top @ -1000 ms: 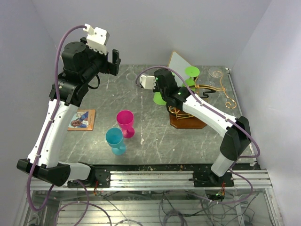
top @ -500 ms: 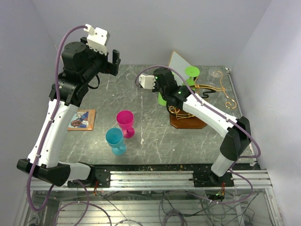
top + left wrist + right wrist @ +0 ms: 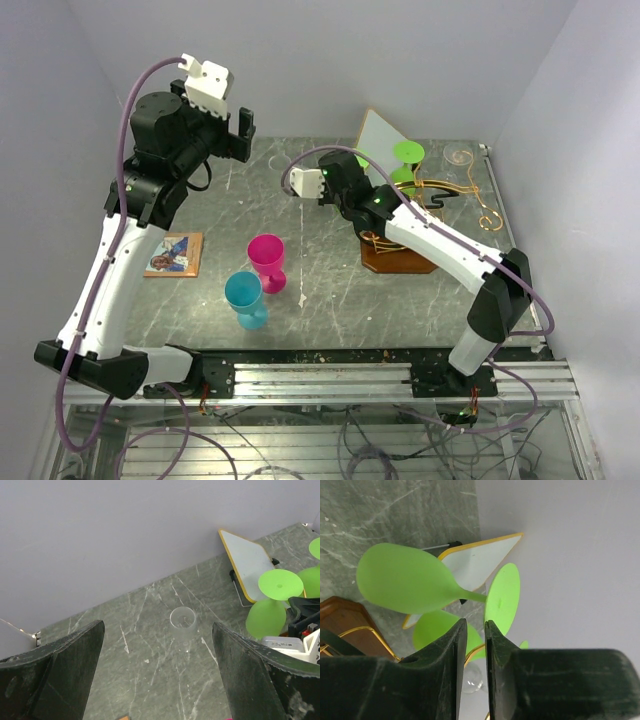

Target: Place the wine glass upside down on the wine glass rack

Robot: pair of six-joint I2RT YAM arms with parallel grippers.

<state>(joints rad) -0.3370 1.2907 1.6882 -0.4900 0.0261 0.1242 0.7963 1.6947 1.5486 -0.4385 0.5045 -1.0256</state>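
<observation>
A green wine glass [image 3: 405, 585] hangs upside down on the gold wire wine glass rack [image 3: 445, 190], its foot [image 3: 407, 152] on top. A second green glass [image 3: 440, 630] hangs behind it. My right gripper [image 3: 475, 623] sits just short of the first glass's stem. Its jaws are slightly open, with nothing between them and no contact with the glass. In the top view the right gripper [image 3: 348, 175] is left of the rack. My left gripper [image 3: 240, 130] is raised over the back left of the table. It is wide open [image 3: 158, 627] and empty.
A pink glass [image 3: 266, 258] and a teal glass [image 3: 245, 295] stand upright on the table's near left, beside a picture card [image 3: 173, 254]. A clear glass [image 3: 182, 620] stands near the back wall. A white gold-edged panel [image 3: 380, 135] leans behind the rack's wooden base [image 3: 400, 258].
The right gripper's jaws have parted and let go of the green glass. The arm has drawn back to the left, and the glass stays on the rack. The left arm has not moved.
</observation>
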